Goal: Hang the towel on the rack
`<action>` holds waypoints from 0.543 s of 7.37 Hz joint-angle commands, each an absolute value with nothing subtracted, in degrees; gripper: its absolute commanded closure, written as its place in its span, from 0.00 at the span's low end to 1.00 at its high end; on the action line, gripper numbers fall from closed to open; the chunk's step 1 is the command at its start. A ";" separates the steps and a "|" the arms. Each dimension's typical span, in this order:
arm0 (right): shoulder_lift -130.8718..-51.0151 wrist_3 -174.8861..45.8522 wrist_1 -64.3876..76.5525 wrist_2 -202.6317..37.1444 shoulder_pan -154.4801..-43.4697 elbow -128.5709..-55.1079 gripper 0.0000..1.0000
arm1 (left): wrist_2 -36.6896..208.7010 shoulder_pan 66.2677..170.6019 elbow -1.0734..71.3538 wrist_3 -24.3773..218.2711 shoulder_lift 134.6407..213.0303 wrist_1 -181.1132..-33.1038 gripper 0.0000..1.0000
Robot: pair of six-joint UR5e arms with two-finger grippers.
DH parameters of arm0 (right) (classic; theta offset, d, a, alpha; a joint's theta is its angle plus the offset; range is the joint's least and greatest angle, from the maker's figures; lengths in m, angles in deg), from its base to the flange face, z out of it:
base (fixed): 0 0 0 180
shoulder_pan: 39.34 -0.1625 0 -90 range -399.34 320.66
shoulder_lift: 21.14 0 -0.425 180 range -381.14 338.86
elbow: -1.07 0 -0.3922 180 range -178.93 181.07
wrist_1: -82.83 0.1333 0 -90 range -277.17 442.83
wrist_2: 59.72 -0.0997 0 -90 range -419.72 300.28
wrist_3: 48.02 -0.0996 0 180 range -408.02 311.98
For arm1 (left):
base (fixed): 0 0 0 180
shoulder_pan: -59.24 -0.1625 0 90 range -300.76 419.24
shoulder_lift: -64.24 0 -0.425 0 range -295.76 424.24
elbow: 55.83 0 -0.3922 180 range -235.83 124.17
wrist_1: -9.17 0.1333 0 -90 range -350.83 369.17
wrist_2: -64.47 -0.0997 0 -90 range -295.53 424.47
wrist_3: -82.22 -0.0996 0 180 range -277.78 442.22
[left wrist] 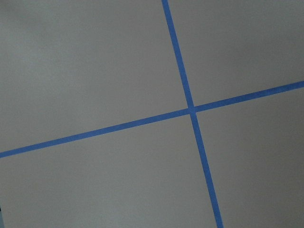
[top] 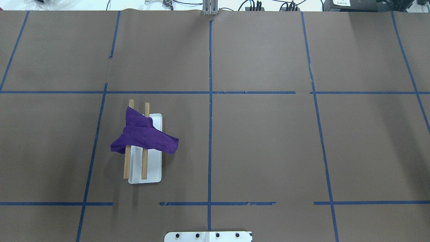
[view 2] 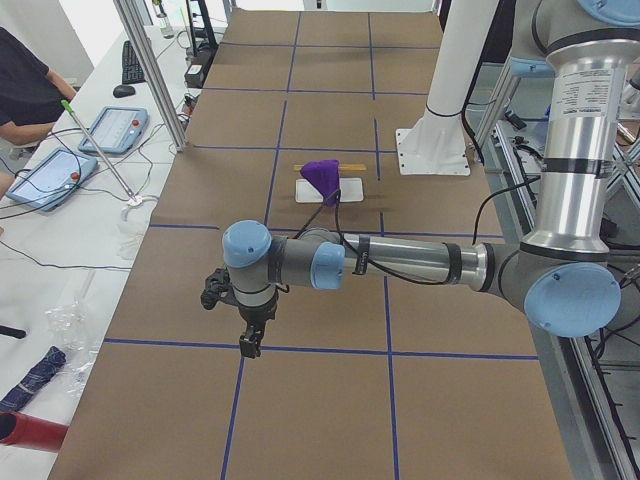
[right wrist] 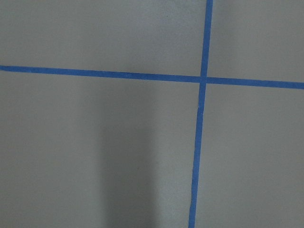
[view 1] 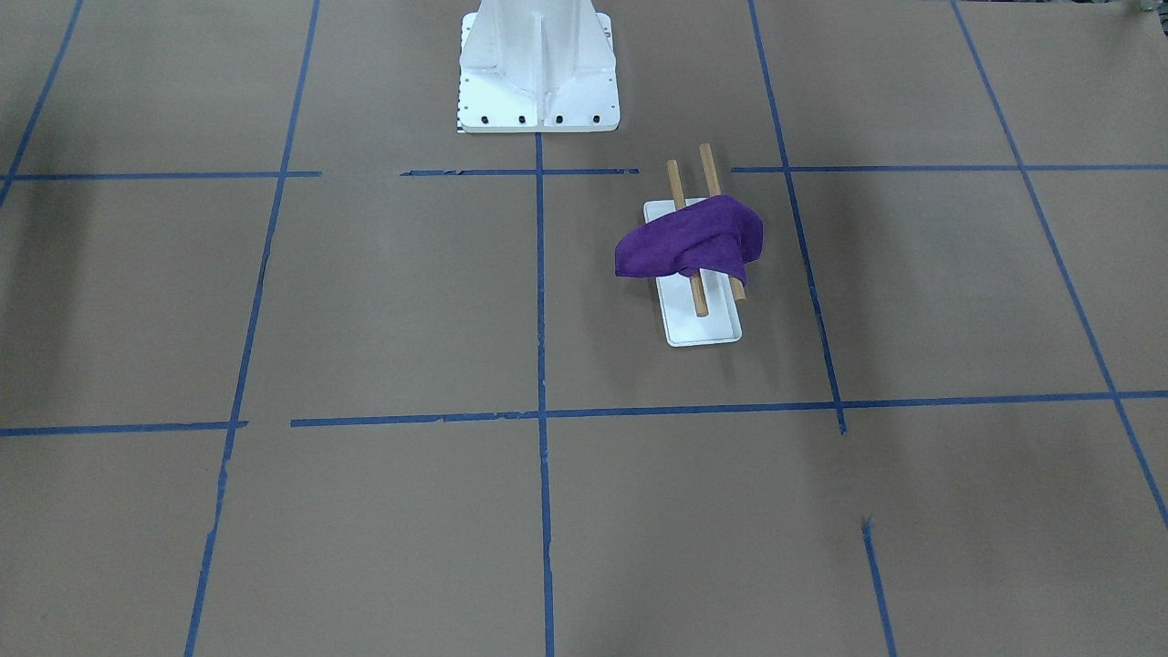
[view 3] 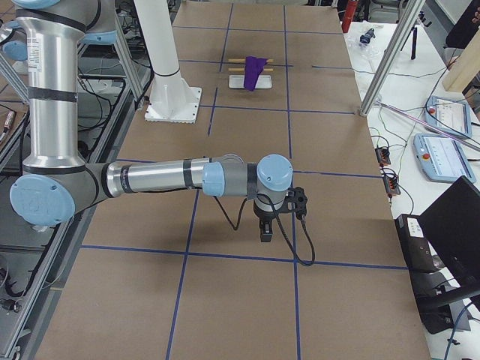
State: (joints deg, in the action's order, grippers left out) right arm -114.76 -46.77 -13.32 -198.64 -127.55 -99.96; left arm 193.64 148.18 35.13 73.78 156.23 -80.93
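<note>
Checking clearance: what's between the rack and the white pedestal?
Only bare brown paper crossed by a blue tape line, seen in the front-facing view. Nothing stands between the rack and the pedestal; the towel drapes over the rack's dowels.

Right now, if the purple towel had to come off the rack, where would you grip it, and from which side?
Probably the free corner of the towel, which sticks out past the tray on the rack's side toward the robot's right. Approach from that side. Over the dowels the cloth lies on wood, leaving fingers little room.
</note>
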 commanded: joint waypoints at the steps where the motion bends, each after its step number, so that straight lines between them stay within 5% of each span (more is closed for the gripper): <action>1: -114.92 -46.79 -13.32 -199.73 -127.85 -100.01 0.00 | 196.74 148.36 33.12 73.69 155.83 -81.00 0.00; 4: -114.92 -46.70 -13.32 -199.56 -128.11 -99.83 0.00 | 197.28 148.36 33.29 73.69 155.82 -80.92 0.00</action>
